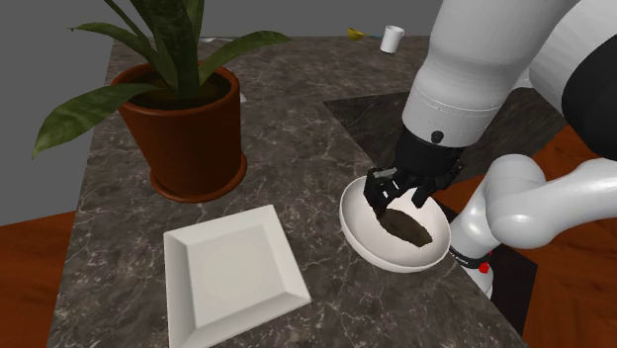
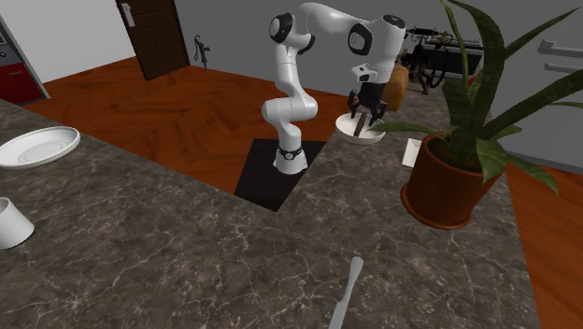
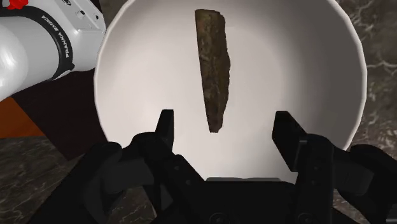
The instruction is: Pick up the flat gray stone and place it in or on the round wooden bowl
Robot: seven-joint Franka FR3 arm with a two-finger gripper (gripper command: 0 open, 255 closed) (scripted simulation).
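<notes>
Fingers (image 3: 165, 130) spread, released, over one white bowl (image 3: 140, 70), one flat dark stone (image 3: 213, 70) inside, one square plate (image 1: 232, 272), one potted plant (image 1: 188, 138) at the shoulder view's left.

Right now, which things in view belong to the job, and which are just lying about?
Job: stone, lying in the white bowl; open gripper above it.
Lying about: potted plant, square plate, cup, round plate.

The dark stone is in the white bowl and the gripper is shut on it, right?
No. The stone is in the white bowl, but the gripper is open: the wrist view shows its fingers apart, not touching the stone.
</notes>
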